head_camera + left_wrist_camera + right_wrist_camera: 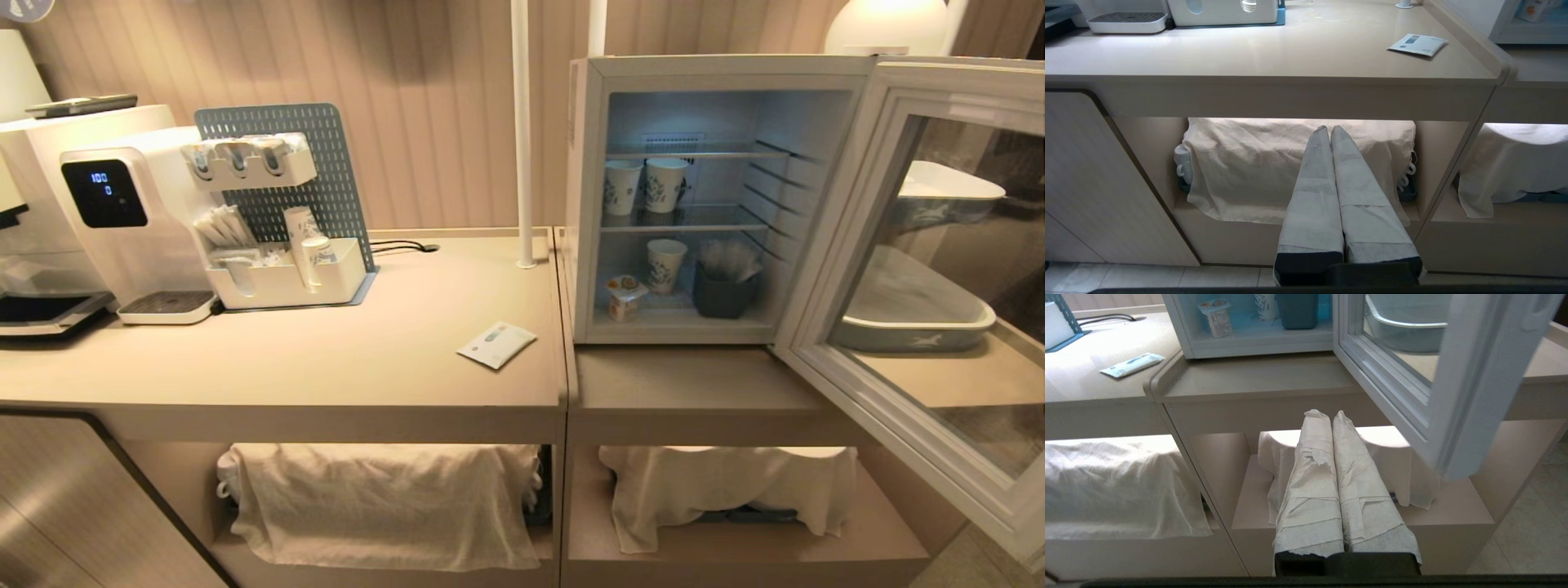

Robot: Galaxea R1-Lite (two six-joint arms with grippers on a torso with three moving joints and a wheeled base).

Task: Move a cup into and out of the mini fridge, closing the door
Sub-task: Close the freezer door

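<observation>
- cup [624,296]: tiny white tub, orange-marked lid, on mini fridge [589,196] floor; door [922,269] wide open.
- L gripper [1329,130] & R gripper [1323,415]: fingers pressed together, empty, low by the under-counter shelves, well apart from cup.

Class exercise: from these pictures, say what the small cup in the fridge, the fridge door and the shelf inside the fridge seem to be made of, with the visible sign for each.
Cup: probably thin white plastic with a peel lid; the lid overhangs the rim.
Door: pale frame, likely painted metal or plastic, around glass; trays show through it.
Shelf: looks like clear glass or plastic; a smooth see-through sheet.
</observation>
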